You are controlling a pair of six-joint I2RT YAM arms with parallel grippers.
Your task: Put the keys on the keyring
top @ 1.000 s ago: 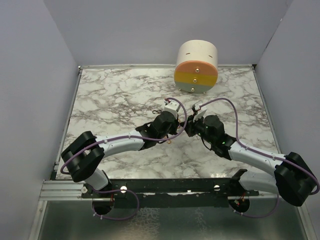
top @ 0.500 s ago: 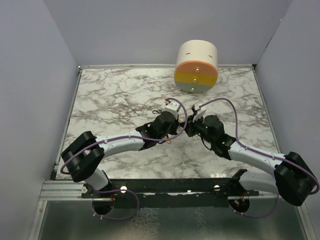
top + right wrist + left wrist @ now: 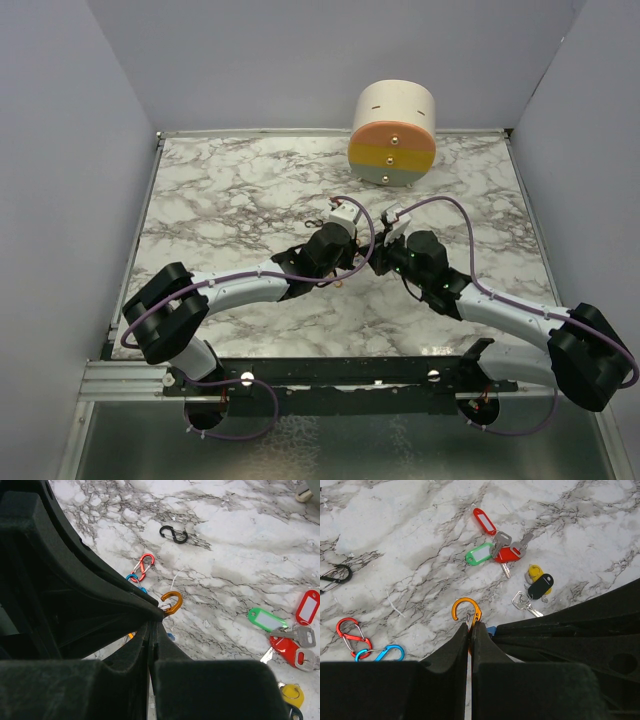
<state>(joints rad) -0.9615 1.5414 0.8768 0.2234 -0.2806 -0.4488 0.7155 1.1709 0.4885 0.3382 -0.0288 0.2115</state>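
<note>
Top view: my left tool [image 3: 358, 262] and right tool [image 3: 380, 264] meet tip to tip above the counter [image 3: 230, 190]; their jaws are hidden here

Left wrist: left tool closed tight, pinching the orange clip [image 3: 465, 609], which I judge to be the keyring. The keys [image 3: 507, 555] lie loose beyond it, apart from it

Right wrist: right tool fully closed beside that clip; whether it holds anything I cannot tell

Risk: the thin pinch lets the clip twist or drop; crowded tips may collide

Counter is flat, white veined marble; plain grey walls, a striped drum [image 3: 392, 135] at the rear
</note>
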